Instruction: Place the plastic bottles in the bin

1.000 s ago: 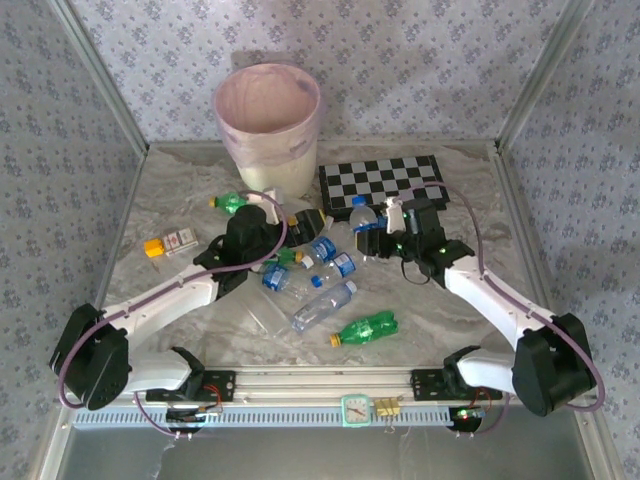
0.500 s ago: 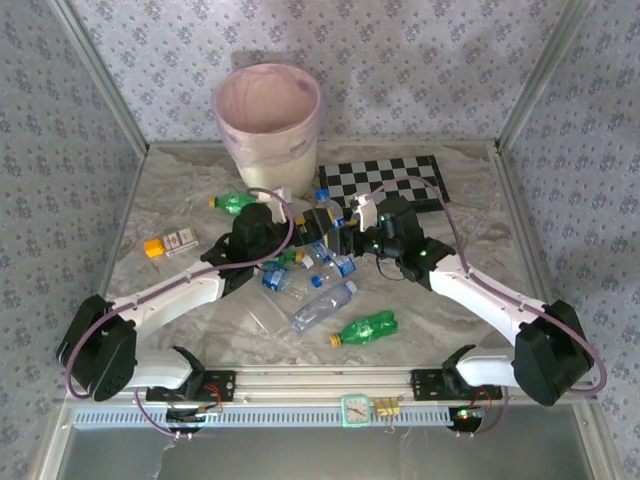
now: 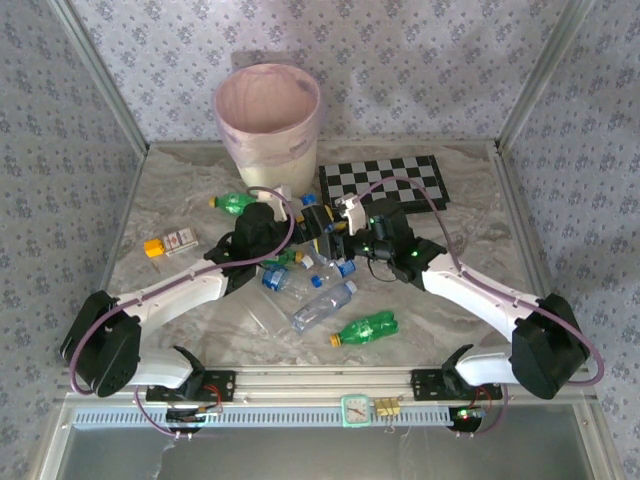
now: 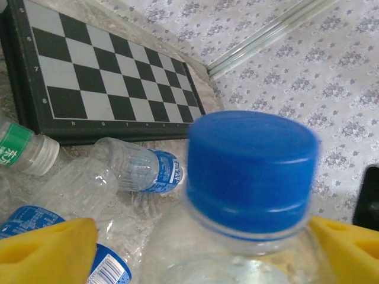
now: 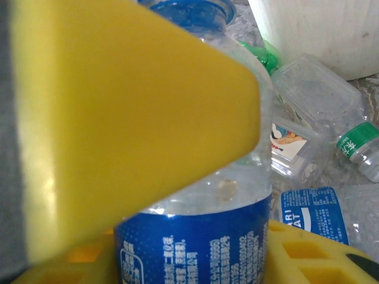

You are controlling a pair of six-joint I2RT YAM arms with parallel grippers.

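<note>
right wrist view: a clear plastic bottle with a blue label (image 5: 189, 248) is pinched across its body between the yellow pads of the right gripper (image 5: 201, 195), upright, with the bin (image 5: 320, 35) close beyond it. in the left wrist view the left gripper (image 4: 195, 251) is spread to either side of a blue-capped bottle (image 4: 251, 160). a gap is seen at one pad, so no grip is judged to be made; whether this is the same bottle cannot be told. such bottles are judged light, thin-walled, easily crushed and smooth enough to slip, so a gentle hold across the labelled middle is favoured over the cap. in the top external view three green bottles (image 3: 232, 202) are counted, and at least four clear bottles (image 3: 323, 305) heaped between the arms, the total being unclear. one bin, one chessboard (image 3: 385, 180) and one carton (image 3: 170, 242) are counted.
</note>
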